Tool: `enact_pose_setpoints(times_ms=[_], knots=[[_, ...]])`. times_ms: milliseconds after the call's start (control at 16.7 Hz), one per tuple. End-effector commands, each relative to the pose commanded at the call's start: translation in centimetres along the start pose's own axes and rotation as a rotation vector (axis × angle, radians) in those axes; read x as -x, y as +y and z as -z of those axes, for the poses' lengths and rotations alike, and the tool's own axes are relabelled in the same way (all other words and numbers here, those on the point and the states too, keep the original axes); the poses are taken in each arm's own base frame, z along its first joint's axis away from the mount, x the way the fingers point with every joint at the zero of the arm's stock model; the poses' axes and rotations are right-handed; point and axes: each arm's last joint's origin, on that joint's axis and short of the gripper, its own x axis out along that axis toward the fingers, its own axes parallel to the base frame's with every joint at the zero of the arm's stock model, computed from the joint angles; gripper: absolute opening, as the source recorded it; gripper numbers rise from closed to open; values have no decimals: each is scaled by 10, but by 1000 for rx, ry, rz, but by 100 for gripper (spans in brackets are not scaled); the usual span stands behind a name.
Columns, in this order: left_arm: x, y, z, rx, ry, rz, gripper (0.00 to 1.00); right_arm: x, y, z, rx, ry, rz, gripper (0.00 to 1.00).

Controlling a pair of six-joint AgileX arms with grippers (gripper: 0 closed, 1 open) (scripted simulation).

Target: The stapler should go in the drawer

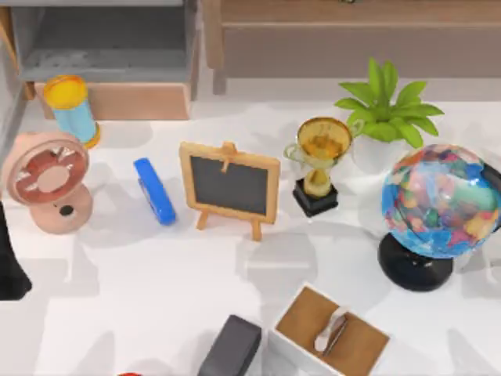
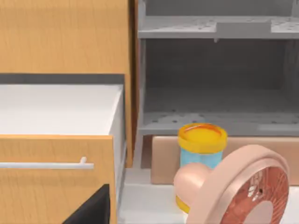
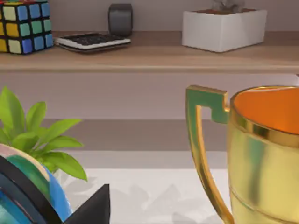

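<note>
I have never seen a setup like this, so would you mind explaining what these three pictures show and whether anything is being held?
This is a rendered simulation of two robot arms at a white table. One picture looks down from above; the other two come from cameras on each arm's wrist. On the table lie a blue stapler, a chalkboard, a pink fan, a gold trophy, a plant and a globe. The open drawer, where the stapler belongs, is at the left wrist view's left. Nothing appears to be held; the stapler lies untouched.
</note>
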Motion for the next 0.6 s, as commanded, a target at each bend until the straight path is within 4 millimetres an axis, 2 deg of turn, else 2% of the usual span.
enact_pose_setpoints(times_ms=[180, 300, 420, 600], knots=[[0, -1, -2, 7, 1, 6, 100, 0, 0, 0, 0, 0, 0, 100], [0, -3, -14, 41, 9, 35, 100, 0, 0, 0, 0, 0, 0, 100], [-2, -8, -36, 99, 29, 82, 100, 0, 0, 0, 0, 0, 0, 100], [-11, -19, -83, 218, 87, 171, 100, 0, 0, 0, 0, 0, 0, 100]])
